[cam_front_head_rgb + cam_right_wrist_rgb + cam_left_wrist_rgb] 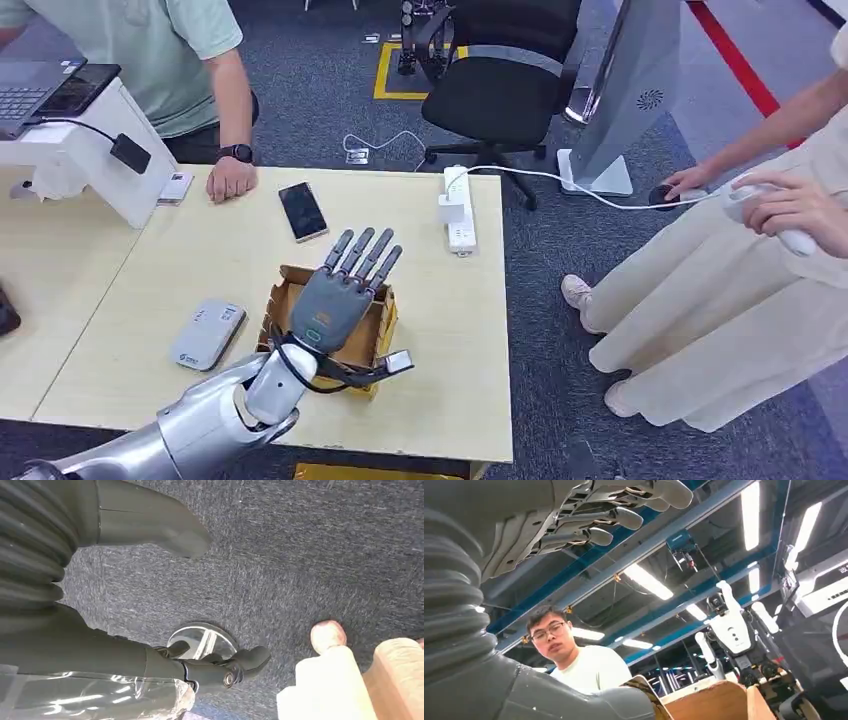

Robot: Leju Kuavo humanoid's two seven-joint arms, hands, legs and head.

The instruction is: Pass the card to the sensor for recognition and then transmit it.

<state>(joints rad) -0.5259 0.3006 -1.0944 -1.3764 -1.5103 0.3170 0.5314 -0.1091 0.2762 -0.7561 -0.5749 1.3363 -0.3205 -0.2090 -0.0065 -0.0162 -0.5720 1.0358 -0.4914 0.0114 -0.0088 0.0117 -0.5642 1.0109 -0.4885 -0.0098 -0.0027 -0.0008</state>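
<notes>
My left hand (335,300) hovers over an open cardboard box (382,330) in the middle of the wooden table (450,330). Its fingers (362,252) are stretched out and spread, with nothing visibly held. The hand hides the inside of the box, so I cannot tell whether a card lies there. In the left wrist view the left hand (574,515) shows against the ceiling, above the box rim (714,702). A flat grey-white sensor device (207,335) lies to the left of the box. My right hand (100,650) hangs over grey carpet, fingers (220,667) loose and empty.
A black phone (302,210) and a white power strip (459,208) lie on the far side of the table. A seated person rests a hand (231,178) on the table's far left, beside a small white card-like item (176,187). Another person (720,270) stands at the right.
</notes>
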